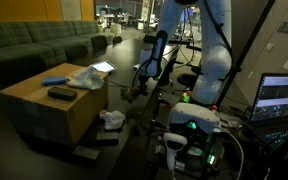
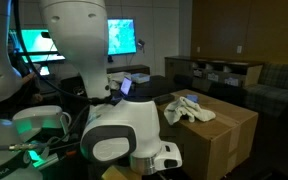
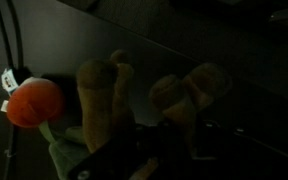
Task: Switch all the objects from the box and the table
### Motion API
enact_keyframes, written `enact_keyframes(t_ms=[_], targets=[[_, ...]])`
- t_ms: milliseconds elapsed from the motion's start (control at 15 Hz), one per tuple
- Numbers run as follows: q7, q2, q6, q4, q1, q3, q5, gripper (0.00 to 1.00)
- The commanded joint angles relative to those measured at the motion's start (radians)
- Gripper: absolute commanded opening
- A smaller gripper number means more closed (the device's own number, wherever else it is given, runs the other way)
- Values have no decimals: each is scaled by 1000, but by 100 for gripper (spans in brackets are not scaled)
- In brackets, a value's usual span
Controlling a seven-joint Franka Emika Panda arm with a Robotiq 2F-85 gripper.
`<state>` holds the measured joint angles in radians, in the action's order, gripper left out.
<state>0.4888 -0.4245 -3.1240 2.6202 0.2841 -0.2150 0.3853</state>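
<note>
Gripper (image 3: 144,78) hung low over the dark surface (image 3: 246,70) with the red plush flower (image 3: 34,102) just beside it, closed on an object. White cloth (image 1: 84,77) lay atop the box (image 1: 44,115).

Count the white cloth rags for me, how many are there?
2. One white cloth rag lies on top of the large tan cardboard box; the other rag sits lower down beside it. More may be hidden.
</note>
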Motion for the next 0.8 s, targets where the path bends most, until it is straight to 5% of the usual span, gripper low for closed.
enact_keyframes(t_ms=[0, 733], targets=[[-32, -32, -76, 15, -16, 36, -14, 9], [-140, -187, -197, -78, -55, 120, -65, 9]])
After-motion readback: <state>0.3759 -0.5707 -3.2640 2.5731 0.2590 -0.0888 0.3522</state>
